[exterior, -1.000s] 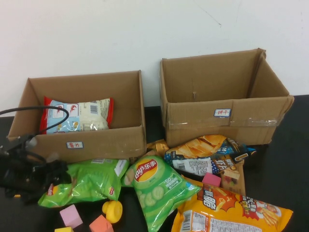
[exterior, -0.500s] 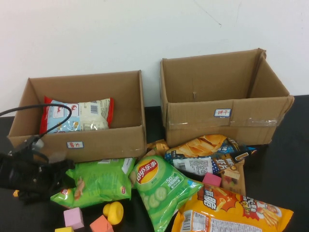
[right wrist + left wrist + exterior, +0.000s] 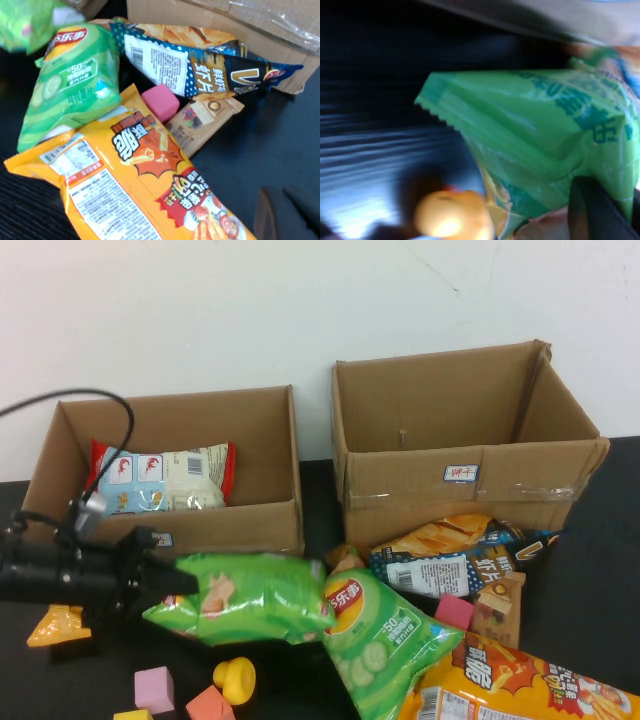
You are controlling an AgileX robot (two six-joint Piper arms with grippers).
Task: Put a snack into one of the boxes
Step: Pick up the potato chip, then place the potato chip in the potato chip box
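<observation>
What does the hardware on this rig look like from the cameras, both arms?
The left tool and its arm are matt black and blocky, with a small silver-grey fitting on top and a thin black cable looping up over the left box. The right tool shows only in its wrist view as dark, rounded finger ends; no markings are visible on either.

Green snack bag, held clear of the table, lies horizontal before the open left box.

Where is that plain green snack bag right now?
In the high view the green snack bag hangs off the table at left-centre, held by the left tool, just in front of the left box and beside the Lay's bag.
</observation>
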